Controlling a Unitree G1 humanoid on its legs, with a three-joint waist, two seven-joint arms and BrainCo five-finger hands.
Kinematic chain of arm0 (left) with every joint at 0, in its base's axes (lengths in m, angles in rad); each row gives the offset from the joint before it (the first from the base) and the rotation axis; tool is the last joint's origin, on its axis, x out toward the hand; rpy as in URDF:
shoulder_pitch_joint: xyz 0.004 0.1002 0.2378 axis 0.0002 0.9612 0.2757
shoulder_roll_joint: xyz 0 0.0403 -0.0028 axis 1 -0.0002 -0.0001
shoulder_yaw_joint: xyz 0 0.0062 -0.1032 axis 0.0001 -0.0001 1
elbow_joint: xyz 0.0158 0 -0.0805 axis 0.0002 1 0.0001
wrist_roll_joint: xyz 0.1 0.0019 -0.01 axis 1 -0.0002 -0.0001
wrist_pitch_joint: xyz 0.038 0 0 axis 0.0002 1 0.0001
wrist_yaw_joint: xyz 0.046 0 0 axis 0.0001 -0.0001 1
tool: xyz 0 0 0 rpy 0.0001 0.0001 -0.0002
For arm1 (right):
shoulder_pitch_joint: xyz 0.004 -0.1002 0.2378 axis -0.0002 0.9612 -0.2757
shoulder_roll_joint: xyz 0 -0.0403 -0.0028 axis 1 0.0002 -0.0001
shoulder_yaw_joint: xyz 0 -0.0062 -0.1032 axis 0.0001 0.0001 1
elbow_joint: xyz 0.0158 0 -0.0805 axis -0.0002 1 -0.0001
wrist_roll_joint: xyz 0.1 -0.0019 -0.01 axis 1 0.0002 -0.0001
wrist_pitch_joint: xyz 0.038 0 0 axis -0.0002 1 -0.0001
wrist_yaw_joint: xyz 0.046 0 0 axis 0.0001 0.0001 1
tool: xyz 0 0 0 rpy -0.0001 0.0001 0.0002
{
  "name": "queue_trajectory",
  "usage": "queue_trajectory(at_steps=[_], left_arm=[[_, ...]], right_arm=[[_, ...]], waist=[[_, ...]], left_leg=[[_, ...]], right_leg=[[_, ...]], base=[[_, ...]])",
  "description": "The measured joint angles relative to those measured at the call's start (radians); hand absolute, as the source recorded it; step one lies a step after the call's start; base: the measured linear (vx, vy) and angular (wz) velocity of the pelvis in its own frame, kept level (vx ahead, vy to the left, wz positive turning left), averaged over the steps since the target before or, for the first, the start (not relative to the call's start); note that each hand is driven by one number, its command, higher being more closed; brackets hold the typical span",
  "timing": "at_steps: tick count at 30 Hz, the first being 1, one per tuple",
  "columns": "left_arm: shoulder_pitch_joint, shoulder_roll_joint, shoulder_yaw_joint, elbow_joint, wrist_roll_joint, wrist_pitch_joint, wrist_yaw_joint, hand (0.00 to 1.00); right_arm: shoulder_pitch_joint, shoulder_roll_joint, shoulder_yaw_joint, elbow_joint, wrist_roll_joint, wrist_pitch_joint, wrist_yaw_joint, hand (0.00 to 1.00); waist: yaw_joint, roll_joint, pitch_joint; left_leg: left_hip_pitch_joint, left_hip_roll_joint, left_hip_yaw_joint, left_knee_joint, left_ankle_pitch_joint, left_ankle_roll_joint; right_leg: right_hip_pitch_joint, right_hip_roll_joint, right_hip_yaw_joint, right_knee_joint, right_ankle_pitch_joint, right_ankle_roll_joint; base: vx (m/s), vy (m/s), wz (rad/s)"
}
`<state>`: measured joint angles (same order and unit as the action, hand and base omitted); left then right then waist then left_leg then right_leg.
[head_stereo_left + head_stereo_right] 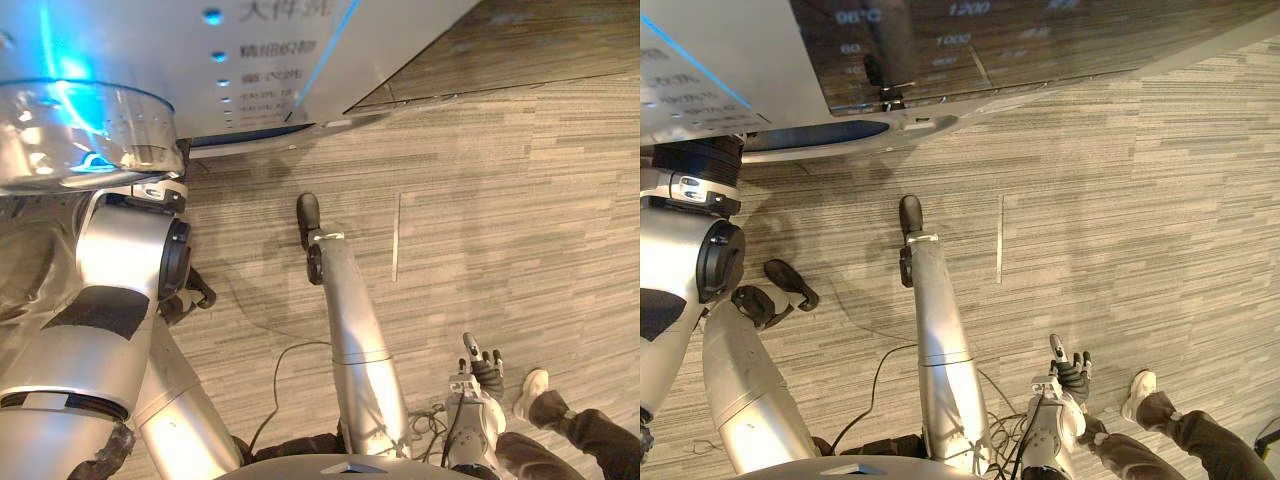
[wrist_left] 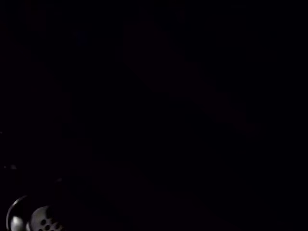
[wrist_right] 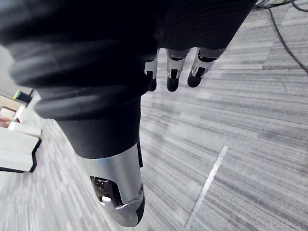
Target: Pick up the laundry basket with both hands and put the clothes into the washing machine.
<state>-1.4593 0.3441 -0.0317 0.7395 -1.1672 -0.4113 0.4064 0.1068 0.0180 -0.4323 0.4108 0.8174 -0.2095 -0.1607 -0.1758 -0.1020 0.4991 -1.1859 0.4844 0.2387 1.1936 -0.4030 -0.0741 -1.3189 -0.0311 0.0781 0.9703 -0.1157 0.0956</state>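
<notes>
The washing machine [image 1: 150,60] stands at the top of the eye views, its control panel [image 1: 940,50] lit. Its round clear knob [image 1: 80,130] glows blue at the upper left. My left arm reaches up past the door into the machine, and the hand is hidden inside. The left wrist view is dark, with a bit of perforated drum metal [image 2: 29,221] in one corner. My right hand [image 1: 482,368] hangs low at my right side over the floor, fingers [image 3: 173,77] straight and relaxed, holding nothing.
Grey striped carpet [image 1: 1120,200] covers the floor, with a pale line [image 3: 207,187] across it. A person's white shoe [image 1: 531,391] and dark trouser leg [image 1: 1200,440] are close to my right hand. White low furniture [image 3: 17,144] stands off to one side.
</notes>
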Motion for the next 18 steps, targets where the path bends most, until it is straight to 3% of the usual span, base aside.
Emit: queue_trajectory(at_steps=[1,4,5,7,9,12,14,18], left_arm=[[0.001,0.010,-0.014,0.006,0.027,0.013,0.000,0.00],[0.001,0.049,-0.091,0.059,0.499,0.205,-0.043,0.00],[0.001,0.054,-0.121,0.062,0.587,0.238,-0.054,0.00],[0.002,0.061,-0.204,0.086,0.996,0.342,-0.086,0.00],[0.004,0.039,-0.209,0.139,1.195,0.389,-0.094,0.00],[0.074,-0.014,-0.182,0.188,1.237,0.442,-0.109,0.00],[0.187,-0.065,-0.124,0.175,1.397,0.471,-0.108,0.00],[0.472,-0.182,0.071,0.155,1.474,0.455,-0.072,0.00]], right_arm=[[0.000,0.000,0.000,0.003,0.000,0.000,0.007,0.00],[0.000,-0.003,0.003,0.045,0.001,0.010,0.027,0.00],[0.000,-0.003,0.005,0.052,0.001,0.011,0.029,0.00],[0.000,-0.004,0.010,0.095,0.001,0.018,0.051,0.00],[-0.001,-0.005,0.021,0.115,0.001,0.018,0.055,0.00],[-0.004,-0.005,0.030,0.121,0.002,0.019,0.069,0.00],[-0.012,-0.007,0.032,0.119,0.002,0.019,0.068,0.00],[-0.034,-0.010,0.080,0.121,0.000,0.016,0.066,0.00]], waist=[[0.000,0.000,0.000],[-0.002,0.000,0.000],[-0.002,0.000,0.000],[0.005,0.000,0.000],[0.013,0.000,0.000],[0.011,0.000,-0.006],[0.015,0.000,-0.007],[0.017,0.000,-0.020]], left_leg=[[0.000,0.000,-0.001,0.000,0.000,0.000],[0.003,0.000,-0.014,-0.001,0.002,-0.003],[0.003,0.000,-0.015,-0.002,0.002,-0.003],[0.003,0.000,-0.015,-0.008,0.004,-0.005],[0.008,0.000,-0.016,-0.010,0.005,-0.006],[0.024,0.000,-0.017,-0.012,0.005,-0.006],[0.037,-0.001,-0.018,-0.019,0.005,-0.006],[0.084,-0.007,-0.017,-0.046,0.010,-0.014]], right_leg=[[0.000,0.000,-0.001,0.000,0.000,0.000],[0.011,0.000,-0.008,0.001,-0.002,-0.003],[0.012,0.000,-0.009,0.001,-0.002,-0.003],[0.012,0.000,-0.010,-0.002,-0.002,-0.004],[0.017,0.000,-0.011,-0.003,-0.002,-0.004],[0.037,0.001,-0.013,-0.011,-0.002,-0.003],[0.055,0.000,-0.017,-0.018,-0.002,-0.003],[0.095,-0.003,-0.026,-0.026,-0.015,-0.011]], base=[[0.00,0.000,0.00],[0.00,0.010,0.03],[0.00,0.011,0.03],[0.00,0.000,0.00],[0.00,0.000,0.00],[0.01,0.020,-0.01],[0.00,0.000,0.00],[0.02,0.000,0.05]])
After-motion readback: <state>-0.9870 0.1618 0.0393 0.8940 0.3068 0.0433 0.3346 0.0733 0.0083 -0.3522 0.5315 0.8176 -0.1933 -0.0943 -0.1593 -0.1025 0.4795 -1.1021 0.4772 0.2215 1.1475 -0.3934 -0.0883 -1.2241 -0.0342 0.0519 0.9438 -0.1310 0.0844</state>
